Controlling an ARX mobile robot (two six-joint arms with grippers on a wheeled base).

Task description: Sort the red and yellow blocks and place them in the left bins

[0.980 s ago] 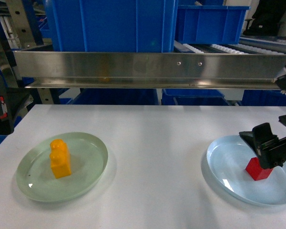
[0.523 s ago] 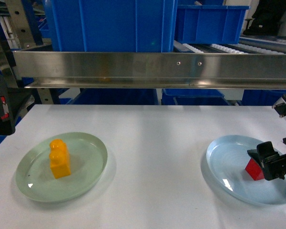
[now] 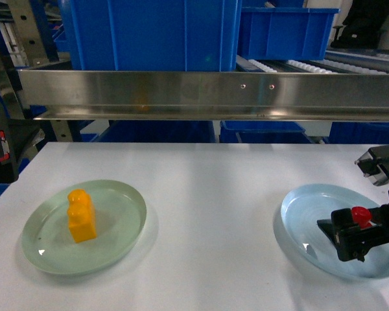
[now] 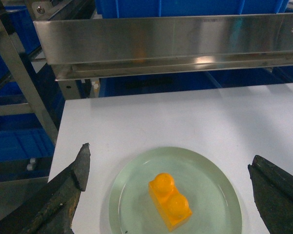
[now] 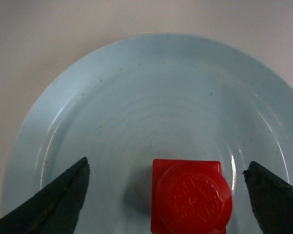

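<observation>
Red block (image 5: 188, 202): squat glossy plastic, single round stud facing up toward my right wrist camera, standing on the pale blue plate (image 5: 112, 97). My right gripper (image 5: 166, 195) is spread wide, one finger on each side, not touching.

Yellow block (image 4: 170, 201): taller, two studs, upright on the pale green plate (image 4: 132, 195), long axis running diagonally in the left wrist view. Left gripper (image 4: 168, 195) open, off to the side of it.

Blue bins (image 3: 149, 32): ribbed, behind the steel rail (image 3: 207, 94).
</observation>
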